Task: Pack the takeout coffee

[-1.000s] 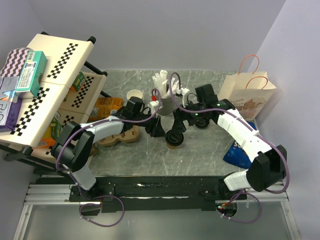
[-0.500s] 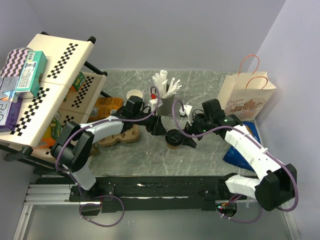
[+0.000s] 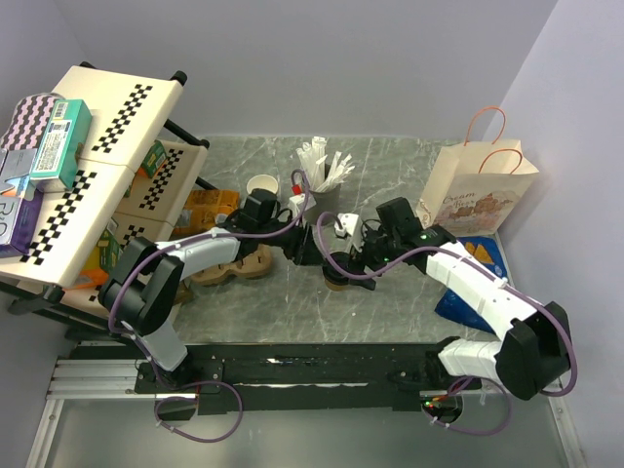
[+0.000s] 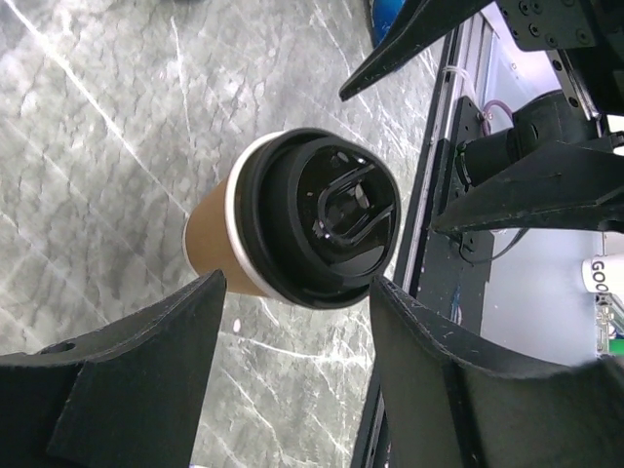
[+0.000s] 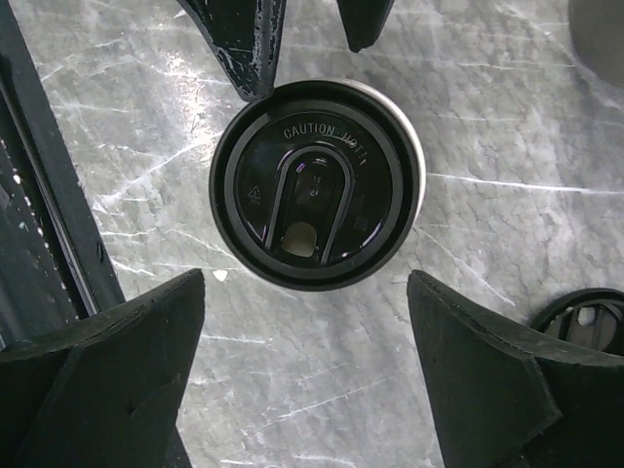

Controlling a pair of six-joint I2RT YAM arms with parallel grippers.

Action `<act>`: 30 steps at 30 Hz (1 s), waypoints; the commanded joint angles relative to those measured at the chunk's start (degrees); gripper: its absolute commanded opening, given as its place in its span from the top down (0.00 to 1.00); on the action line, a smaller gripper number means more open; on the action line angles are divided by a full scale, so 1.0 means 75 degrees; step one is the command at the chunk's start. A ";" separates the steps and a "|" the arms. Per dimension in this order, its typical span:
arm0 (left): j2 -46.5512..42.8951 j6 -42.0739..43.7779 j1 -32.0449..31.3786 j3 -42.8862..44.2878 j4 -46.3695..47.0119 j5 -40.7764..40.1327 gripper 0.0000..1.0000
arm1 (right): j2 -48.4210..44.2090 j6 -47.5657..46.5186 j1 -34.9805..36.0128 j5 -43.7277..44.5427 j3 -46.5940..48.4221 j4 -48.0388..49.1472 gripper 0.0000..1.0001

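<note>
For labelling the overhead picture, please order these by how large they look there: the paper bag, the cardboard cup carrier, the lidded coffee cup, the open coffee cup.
1. paper bag, clearly largest.
2. cardboard cup carrier, partly under the left arm.
3. lidded coffee cup and open coffee cup look alike; unranked.

You're working in a robotics test cell dressed up as a coffee counter. Plain lilac walls (image 3: 322, 58) box in a marble-patterned table (image 3: 253, 302) with a metal rail frame (image 3: 312, 375) along its near edge. The shelf rack (image 3: 122, 122) carries black-and-white checkerboard strips. The café props are a lidded paper cup (image 3: 338, 268), a cardboard cup carrier (image 3: 229, 265), a cup of white sticks (image 3: 322, 171) and a handled paper bag (image 3: 478, 190).
</note>
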 commanded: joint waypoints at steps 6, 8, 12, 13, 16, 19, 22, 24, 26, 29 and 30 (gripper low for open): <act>-0.0198 -0.0186 0.0131 0.0002 0.0295 0.0209 0.34 | 0.0423 -0.0141 0.0223 -0.0002 0.0381 0.0266 0.13; -0.0174 -0.0197 0.0142 0.0014 0.0295 0.0209 0.34 | 0.0505 -0.0141 0.0259 -0.0002 0.0463 0.0278 0.14; -0.0127 -0.0232 0.0142 0.0002 0.0342 0.0210 0.34 | 0.0645 -0.0141 0.0305 -0.0002 0.0534 0.0266 0.15; -0.0116 -0.0232 0.0154 -0.0009 0.0342 0.0209 0.34 | 0.0657 -0.0130 0.0329 -0.0002 0.0534 0.0255 0.15; -0.0092 -0.0232 0.0142 -0.0021 0.0353 0.0256 0.34 | 0.0681 -0.0095 0.0329 -0.0002 0.0546 0.0278 0.16; -0.0069 -0.0244 0.0154 -0.0033 0.0377 0.0268 0.34 | 0.0704 -0.0083 0.0341 -0.0014 0.0557 0.0290 0.16; -0.0034 -0.0256 0.0142 -0.0021 0.0388 0.0256 0.34 | 0.0728 -0.0059 0.0364 -0.0025 0.0569 0.0313 0.17; -0.0022 -0.0256 0.0142 -0.0021 0.0389 0.0256 0.34 | 0.0763 -0.0013 0.0376 0.0021 0.0581 0.0348 0.17; 0.0001 -0.0233 0.0142 -0.0010 0.0353 0.0221 0.34 | 0.0821 0.0034 0.0376 0.0103 0.0593 0.0372 0.17; -0.0010 -0.0186 0.0142 -0.0021 0.0318 0.0151 0.34 | 0.0927 0.0140 0.0376 0.0326 0.0639 0.0372 0.17; -0.0010 -0.0186 0.0142 -0.0021 0.0295 0.0139 0.34 | 0.0939 0.0186 0.0376 0.0384 0.0628 0.0395 0.17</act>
